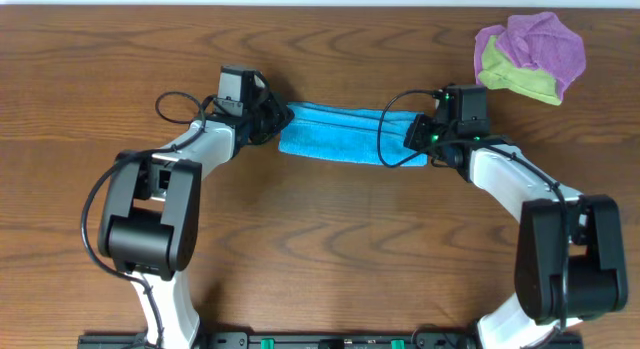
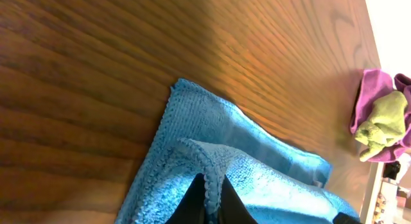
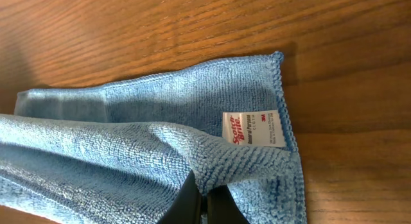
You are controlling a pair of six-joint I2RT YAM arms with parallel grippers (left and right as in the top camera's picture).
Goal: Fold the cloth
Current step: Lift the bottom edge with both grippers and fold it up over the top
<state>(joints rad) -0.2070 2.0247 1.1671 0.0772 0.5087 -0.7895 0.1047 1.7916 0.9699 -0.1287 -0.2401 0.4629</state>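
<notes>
A blue microfibre cloth (image 1: 350,135) lies folded into a long strip across the back middle of the wooden table. My left gripper (image 1: 278,124) is shut on the cloth's left end; in the left wrist view the fingers (image 2: 210,197) pinch the hemmed edge of the upper layer (image 2: 257,179). My right gripper (image 1: 418,137) is shut on the cloth's right end; in the right wrist view the fingers (image 3: 205,201) pinch a raised fold of the cloth (image 3: 148,134), beside a white label (image 3: 253,128).
A bundle of purple and green cloths (image 1: 530,57) lies at the back right corner, also in the left wrist view (image 2: 382,118). Bare wooden table (image 1: 330,249) spreads in front of the cloth between the arms.
</notes>
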